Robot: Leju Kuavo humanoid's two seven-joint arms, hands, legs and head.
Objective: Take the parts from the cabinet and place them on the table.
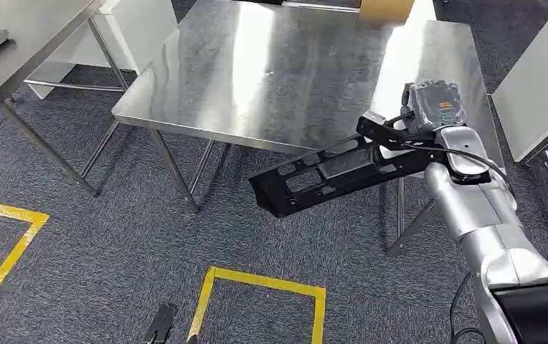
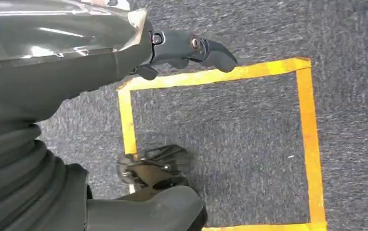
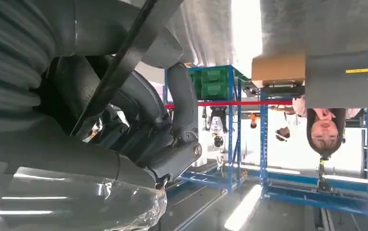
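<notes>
Steel table [image 1: 257,86] ahead, far centre; top bare where seen, so no part delivered there yet as far as shown.

Long black part [image 1: 336,172] in air, near-right, most of it jutting left past table's near edge above carpet, tilted.

Right hand [image 1: 418,125] grips part's right end, fingers wrapped on it.

Left hand [image 2: 182,53] hangs over floor tape, fingers loosely apart, holding nothing.

Judgement: pickup done; set-down left.

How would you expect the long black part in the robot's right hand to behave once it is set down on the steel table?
The black part looks stiff: held at one end by the right hand, it sticks out without sagging. Its cut-outs suggest low weight. On the polished table it may slide.
</notes>
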